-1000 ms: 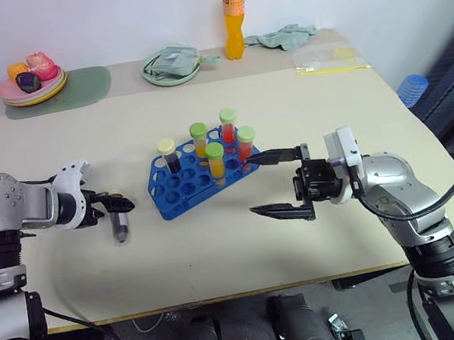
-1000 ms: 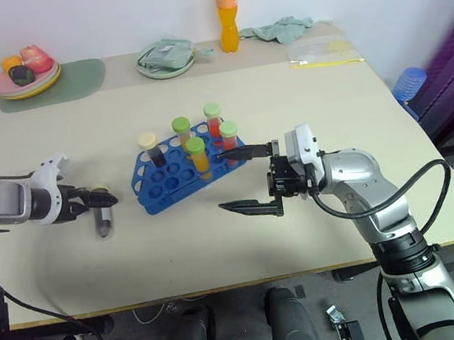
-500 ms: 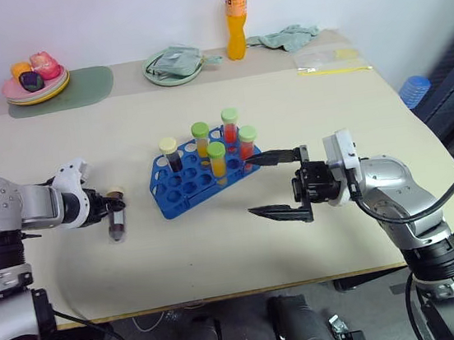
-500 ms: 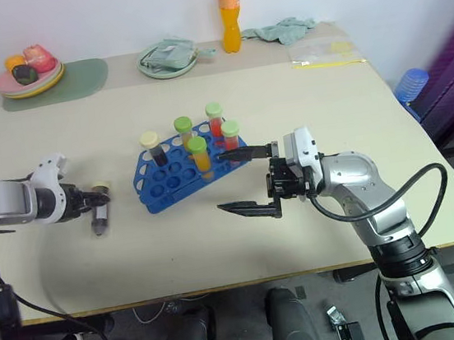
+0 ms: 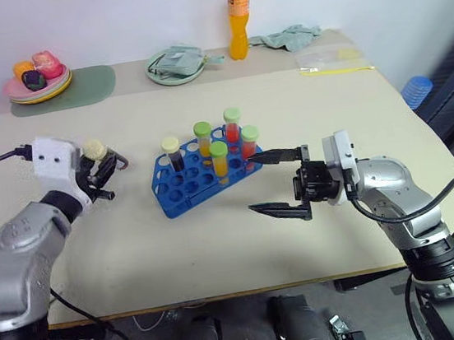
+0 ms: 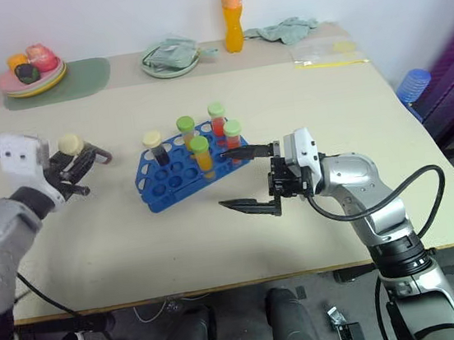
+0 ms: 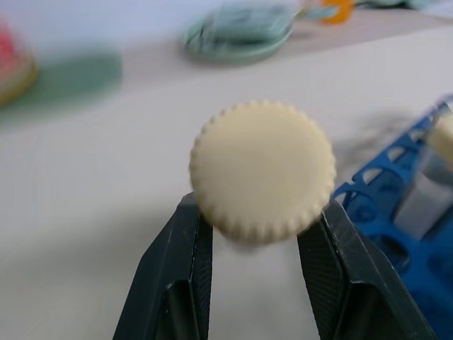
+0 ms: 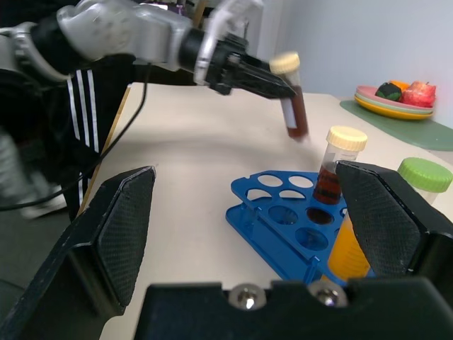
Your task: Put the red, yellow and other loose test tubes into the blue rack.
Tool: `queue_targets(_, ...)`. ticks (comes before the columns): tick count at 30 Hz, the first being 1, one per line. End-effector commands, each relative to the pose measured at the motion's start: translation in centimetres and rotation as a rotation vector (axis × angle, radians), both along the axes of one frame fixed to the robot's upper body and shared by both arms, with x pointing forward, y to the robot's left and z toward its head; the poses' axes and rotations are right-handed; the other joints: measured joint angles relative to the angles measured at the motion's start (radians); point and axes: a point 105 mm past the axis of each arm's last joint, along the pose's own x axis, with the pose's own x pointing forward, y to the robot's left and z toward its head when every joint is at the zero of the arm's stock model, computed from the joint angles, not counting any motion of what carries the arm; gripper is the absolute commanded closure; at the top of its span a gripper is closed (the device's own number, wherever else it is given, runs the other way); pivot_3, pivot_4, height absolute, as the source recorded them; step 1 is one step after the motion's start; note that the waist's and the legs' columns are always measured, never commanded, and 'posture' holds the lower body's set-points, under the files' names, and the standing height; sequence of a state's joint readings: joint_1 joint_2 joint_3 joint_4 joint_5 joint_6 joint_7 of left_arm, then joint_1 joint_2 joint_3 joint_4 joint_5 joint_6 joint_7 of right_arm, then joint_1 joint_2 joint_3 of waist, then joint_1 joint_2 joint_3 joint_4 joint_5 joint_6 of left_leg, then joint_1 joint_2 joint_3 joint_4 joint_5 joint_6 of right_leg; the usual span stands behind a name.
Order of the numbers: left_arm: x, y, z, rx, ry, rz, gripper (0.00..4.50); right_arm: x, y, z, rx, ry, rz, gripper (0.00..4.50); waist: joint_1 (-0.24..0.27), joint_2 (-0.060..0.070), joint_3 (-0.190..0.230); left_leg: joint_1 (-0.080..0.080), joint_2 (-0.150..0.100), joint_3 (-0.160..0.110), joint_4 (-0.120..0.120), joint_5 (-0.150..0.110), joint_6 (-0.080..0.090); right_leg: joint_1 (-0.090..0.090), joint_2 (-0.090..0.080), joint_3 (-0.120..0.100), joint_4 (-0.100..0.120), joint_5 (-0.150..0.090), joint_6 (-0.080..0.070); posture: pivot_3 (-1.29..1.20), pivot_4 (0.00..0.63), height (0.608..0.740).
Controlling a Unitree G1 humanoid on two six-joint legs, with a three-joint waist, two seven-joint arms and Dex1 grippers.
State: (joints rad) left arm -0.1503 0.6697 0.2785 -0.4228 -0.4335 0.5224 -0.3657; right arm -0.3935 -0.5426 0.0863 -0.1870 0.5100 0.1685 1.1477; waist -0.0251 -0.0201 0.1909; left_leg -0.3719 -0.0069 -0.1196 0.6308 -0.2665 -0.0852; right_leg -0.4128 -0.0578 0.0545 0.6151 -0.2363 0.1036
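Observation:
The blue rack (image 5: 182, 194) stands mid-table and holds several capped tubes: a cream-capped dark one (image 5: 172, 153), green-capped yellow ones (image 5: 218, 158) and green-capped red ones (image 5: 232, 125). My left gripper (image 5: 102, 167) hangs above the table, left of the rack, shut just under the cream cap (image 7: 262, 170) of a dark red test tube (image 8: 292, 99). That tube is clear of the table and tilted. My right gripper (image 5: 252, 185) hovers just right of the rack, open, with nothing between its fingers.
At the back stand a plate of fruit (image 5: 34, 82) on a green mat, a green plate with a cloth (image 5: 174, 64), an orange drink bottle (image 5: 237, 15), a teal cloth (image 5: 293, 36) and a plastic bag (image 5: 333, 57). A blue object (image 5: 416, 89) sits beyond the table's right edge.
My left gripper closed on the tube that lay on the table, lifted it and turned its wrist, so the tube now hangs in the air. The right arm has not moved.

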Motion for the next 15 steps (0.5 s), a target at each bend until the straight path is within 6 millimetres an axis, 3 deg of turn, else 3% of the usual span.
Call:
queue_targets(1, -0.7, -1.7, 0.9, 0.057, -0.129, -0.051, 2.78, 0.2, -0.7, 0.8, 0.003, -0.047, -0.028, 0.0, 0.009, 0.0, 0.0, 0.0, 0.0, 0.0, 0.0, 0.0, 0.0, 0.0, 0.0, 0.0, 0.0, 0.0, 0.0, 0.0, 0.15, 0.74)
queue_targets(6, -1.2, -3.1, 1.5, 0.055, -0.218, -0.11, 2.78, 0.2, -0.8, 1.0, 0.006, -0.049, -0.036, 0.0, 0.01, 0.0, 0.0, 0.0, 0.0, 0.0, 0.001, 0.0, 0.0, 0.001, 0.0, 0.0, 0.0, 0.001, 0.001, 0.0, 0.15, 0.74)
queue_targets(15, -2.2, -6.6, 0.6, -0.043, -0.21, -0.298, 2.78, 0.6, -2.1, 0.0, -0.039, -0.054, -0.086, 0.0, 0.008, 0.0, 0.0, 0.0, 0.0, 0.0, 0.001, 0.0, 0.001, 0.001, 0.0, 0.0, 0.0, 0.002, 0.003, 0.0, 0.15, 0.74)
